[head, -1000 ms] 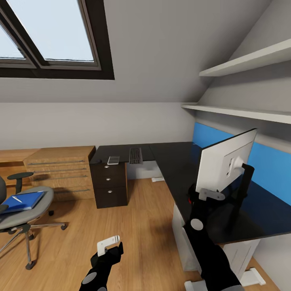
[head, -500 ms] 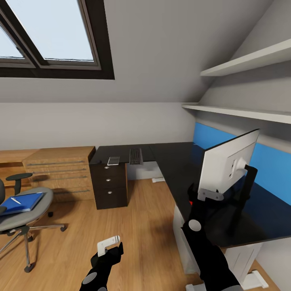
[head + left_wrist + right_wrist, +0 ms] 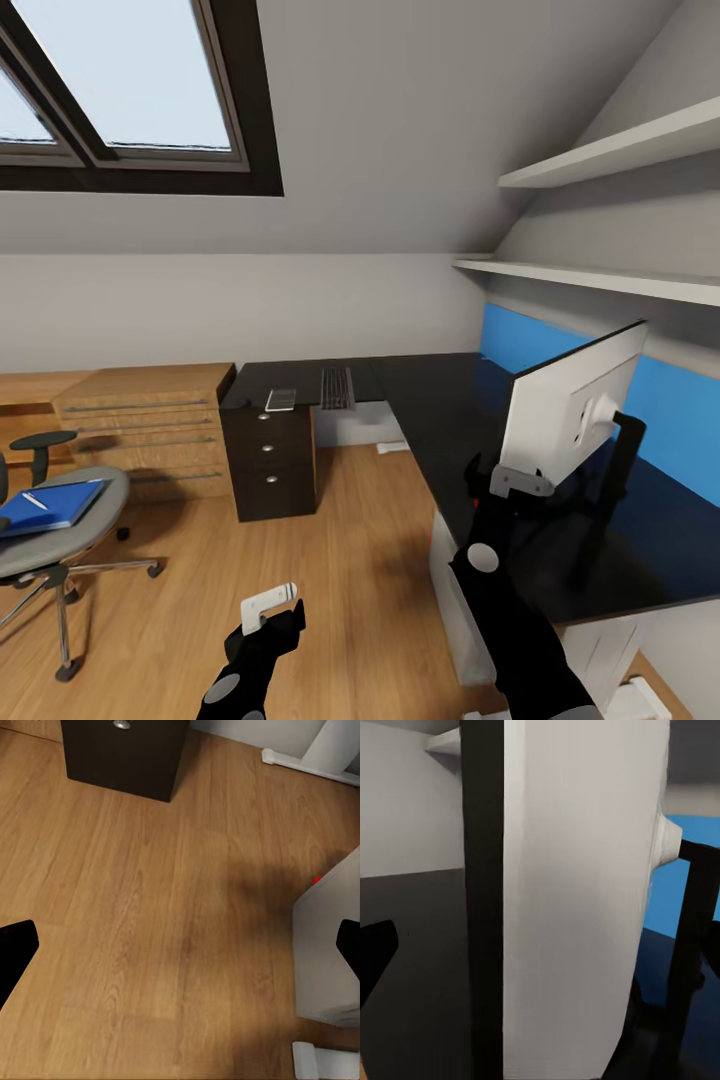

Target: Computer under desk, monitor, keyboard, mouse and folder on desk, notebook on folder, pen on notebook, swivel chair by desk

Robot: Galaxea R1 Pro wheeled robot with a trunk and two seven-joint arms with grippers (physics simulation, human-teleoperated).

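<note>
Monitor (image 3: 570,405): one, standing on the right wing of the desk (image 3: 440,400), its pale back toward you and its edge close in front of the right wrist camera. Expect a wide, thin, rigid panel, top-heavy on its stand and easily tipped; you would do best to hold it low at the edge or by the stand (image 3: 615,470), never by pressing the screen face.

Right gripper (image 3: 500,478): at the monitor's lower near corner; in the right wrist view its dark fingertips (image 3: 375,949) sit at either side with the panel edge between them. You cannot tell whether they clamp it.

Left gripper (image 3: 270,608): low over bare wood floor (image 3: 150,907), fingers spread wide, holding nothing.

Keyboard (image 3: 336,387): one, lying flat at the desk's far corner. Stiff and light; take it across the short width.

Small pale rectangle (image 3: 281,399): one, just beside the keyboard; too small to identify.

Folder (image 3: 50,503): one, flat on the swivel chair (image 3: 60,530) seat. Thin and likely slick; lift it by an overhanging edge.

Pen (image 3: 34,500): one, lying on the folder; it will likely roll if you tilt the folder.

Drawer knobs (image 3: 268,447): three.
</note>
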